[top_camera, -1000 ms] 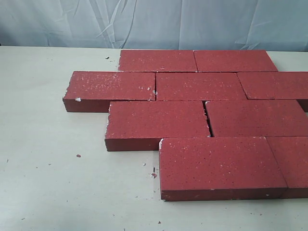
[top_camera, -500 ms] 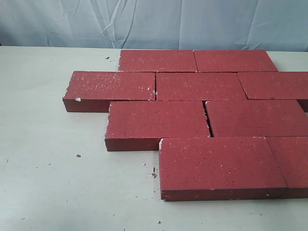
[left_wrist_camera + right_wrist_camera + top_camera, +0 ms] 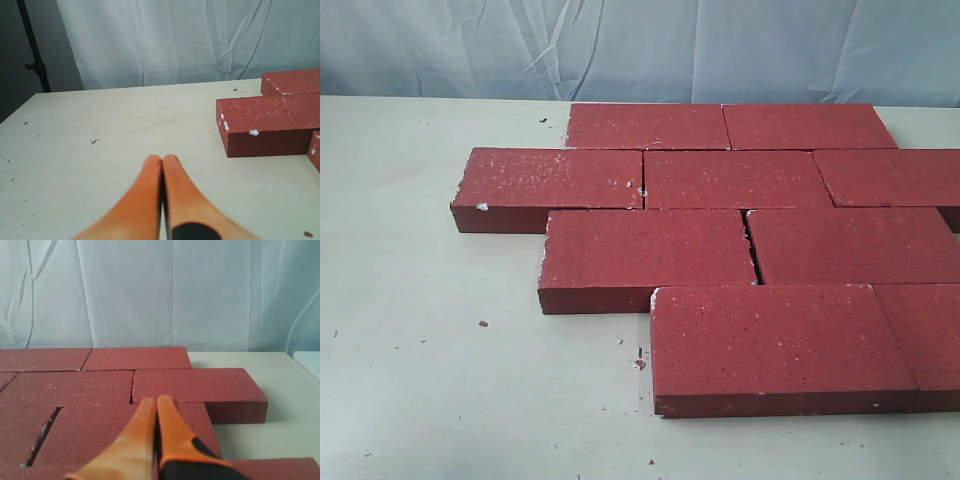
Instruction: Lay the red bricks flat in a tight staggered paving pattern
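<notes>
Red bricks (image 3: 735,180) at the grippers: gripped by neither; lay flat on the table (image 3: 440,380), nine counted, in four touching rows.
Left gripper (image 3: 161,162): orange fingers pressed tip to tip, nothing between them; hung over bare tabletop, well apart from the end brick (image 3: 267,125) of the second row.
Right gripper (image 3: 156,404): likewise pinched closed and empty; pointed across the paved patch, contact with it not discernible.
Nearest open joint: dark, slightly skewed gap (image 3: 752,250) between the two third-row bricks; elsewhere closed up tight.
Pattern: two at the back, then three, two, and two in front; end joints staggered row to row.
Step in hand: judged as final tightening, with the laying all but done.
Next move: probably called for a level sideways push on the third-row left brick (image 3: 645,250) toward its partner, closed tips against the end face, gently enough not to drag neighbouring rows.
Brick material: dense, heavy-looking dark-red paver; rough white-speckled top; chipped whitish corners; long rectangular slab.
Table surface: pale, smooth, matt; scattered with red crumbs (image 3: 638,363).
Backdrop (image 3: 470,50): creased bluish-white cloth behind the table.
</notes>
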Tool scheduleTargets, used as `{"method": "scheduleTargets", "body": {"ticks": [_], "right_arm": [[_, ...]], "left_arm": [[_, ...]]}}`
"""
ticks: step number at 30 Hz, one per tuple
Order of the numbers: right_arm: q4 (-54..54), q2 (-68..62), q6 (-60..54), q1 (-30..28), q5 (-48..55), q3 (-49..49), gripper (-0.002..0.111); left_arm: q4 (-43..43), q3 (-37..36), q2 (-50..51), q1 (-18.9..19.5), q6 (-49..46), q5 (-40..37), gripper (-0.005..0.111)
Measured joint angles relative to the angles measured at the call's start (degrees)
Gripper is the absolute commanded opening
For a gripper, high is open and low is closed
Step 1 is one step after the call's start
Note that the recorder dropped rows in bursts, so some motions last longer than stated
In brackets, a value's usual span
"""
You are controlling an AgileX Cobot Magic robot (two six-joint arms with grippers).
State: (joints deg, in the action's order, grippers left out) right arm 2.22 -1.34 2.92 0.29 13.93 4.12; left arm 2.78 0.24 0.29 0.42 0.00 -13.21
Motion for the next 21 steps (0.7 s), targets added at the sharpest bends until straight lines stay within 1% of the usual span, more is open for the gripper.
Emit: {"method": "scheduleTargets", "body": {"ticks": [5,21], "right_arm": [[-0.92,0.87,0.11,0.00,0.00,-3.80,-0.001],[-1.29,0.87,0.11,0.00,3.86,-4.05,-0.001]], "left_arm": [[0.00,0.00,0.00,0.00,0.00,0.00,0.000],[0.00,0.00,0.00,0.00,0.00,0.00,0.000]]}}
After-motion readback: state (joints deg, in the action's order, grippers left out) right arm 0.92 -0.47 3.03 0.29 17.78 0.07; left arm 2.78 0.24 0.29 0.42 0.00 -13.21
